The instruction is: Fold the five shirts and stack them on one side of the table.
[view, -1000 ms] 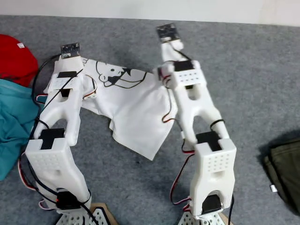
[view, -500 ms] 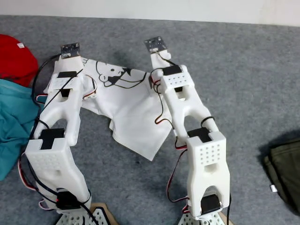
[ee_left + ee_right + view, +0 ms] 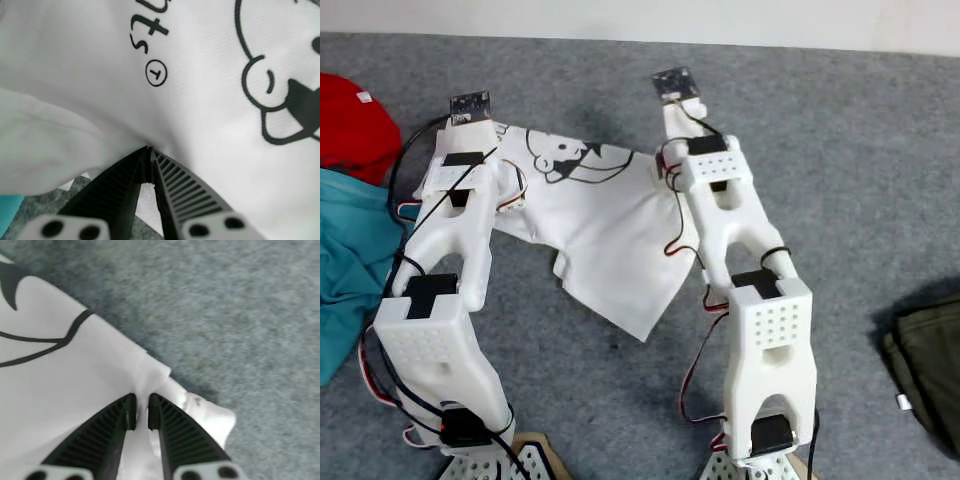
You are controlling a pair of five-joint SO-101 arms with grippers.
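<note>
A white shirt [image 3: 600, 230] with a black cartoon print lies crumpled on the grey surface between my two arms. In the left wrist view my left gripper [image 3: 147, 152] is shut on a fold of that white shirt [image 3: 210, 75] near its printed lettering. My left arm [image 3: 460, 210] stands over the shirt's left edge. My right gripper [image 3: 141, 400] is closing on a raised pinch of fabric at the white shirt's [image 3: 60, 380] far right edge, beside bare grey surface. The right arm [image 3: 720, 200] runs along the shirt's right side.
A red shirt [image 3: 350, 125] and a teal shirt [image 3: 350, 260] lie bunched at the left edge. A dark green shirt [image 3: 925, 370] sits at the right edge. Open grey surface [image 3: 840, 150] stretches between the right arm and the green shirt.
The right arm swung left, then back to the right. The left arm has stayed put.
</note>
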